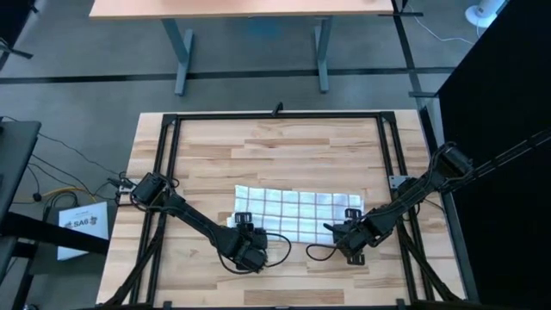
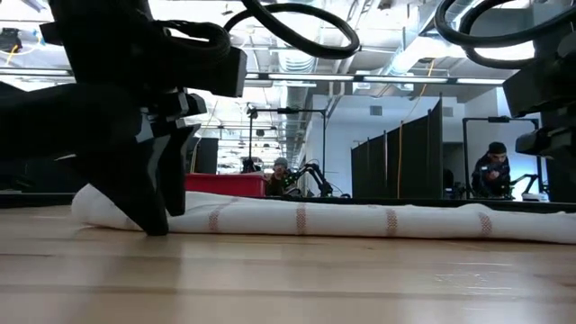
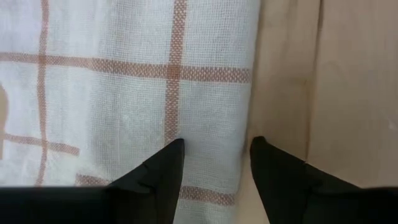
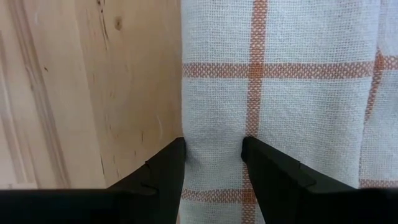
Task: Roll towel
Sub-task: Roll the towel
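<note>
Two claws down on the towel (image 1: 294, 211), one at each near corner. Left claw (image 3: 214, 163): fingers part-open, straddling the towel's near long edge, one finger (image 3: 163, 171) over cloth, the other over bare wood. Right claw (image 4: 211, 160): fingers narrow, bracketing a strip of cloth at the same edge; cannot tell if it's actually pinched. Towel lies spread across the middle of the desk (image 1: 284, 142), long side left to right; lines read dark from above and reddish-brown close up. The low view shows a soft raised fold along its near edge. Black frame (image 1: 275, 116) rims the desk. Loose cables trail beside both claws on the near side. Second desk (image 1: 250, 9) beyond. People (image 2: 492, 168) in the room behind.
</note>
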`<state>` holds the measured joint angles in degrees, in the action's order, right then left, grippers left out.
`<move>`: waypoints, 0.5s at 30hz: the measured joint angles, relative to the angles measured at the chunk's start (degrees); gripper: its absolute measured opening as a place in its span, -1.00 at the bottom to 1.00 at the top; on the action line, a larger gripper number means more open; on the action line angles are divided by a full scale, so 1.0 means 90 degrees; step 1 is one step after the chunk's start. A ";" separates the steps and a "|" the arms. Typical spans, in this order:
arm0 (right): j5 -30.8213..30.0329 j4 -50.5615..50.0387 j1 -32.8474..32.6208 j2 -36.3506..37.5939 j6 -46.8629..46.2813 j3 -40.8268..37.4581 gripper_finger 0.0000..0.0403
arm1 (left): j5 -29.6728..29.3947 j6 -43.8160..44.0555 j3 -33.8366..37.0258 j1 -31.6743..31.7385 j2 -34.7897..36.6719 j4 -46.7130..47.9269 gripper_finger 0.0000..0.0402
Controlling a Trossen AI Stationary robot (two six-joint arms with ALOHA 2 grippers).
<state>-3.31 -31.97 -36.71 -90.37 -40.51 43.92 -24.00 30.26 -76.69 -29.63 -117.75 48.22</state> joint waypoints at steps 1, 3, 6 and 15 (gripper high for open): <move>0.0000 0.0000 0.0000 0.0000 -0.0004 0.0000 -0.23 | 0.0003 0.0000 0.0000 0.0001 0.0000 -0.0025 -0.17; 0.0000 -0.0002 0.0000 0.0000 -0.0004 -0.0002 -0.26 | 0.0014 0.0000 0.0002 0.0001 0.0000 -0.0032 -0.21; -0.0002 -0.0015 0.0005 0.0000 -0.0026 -0.0005 -0.38 | 0.0087 0.0000 0.0002 0.0001 0.0000 -0.0048 -0.39; 0.0104 0.0087 -0.0206 -0.0005 -0.0527 -0.0005 -0.94 | 0.0343 0.0123 -0.0040 -0.0006 0.0023 0.0046 -0.96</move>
<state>-2.37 -31.18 -38.57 -90.41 -45.25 43.88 -20.91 31.37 -77.05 -29.68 -117.54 48.63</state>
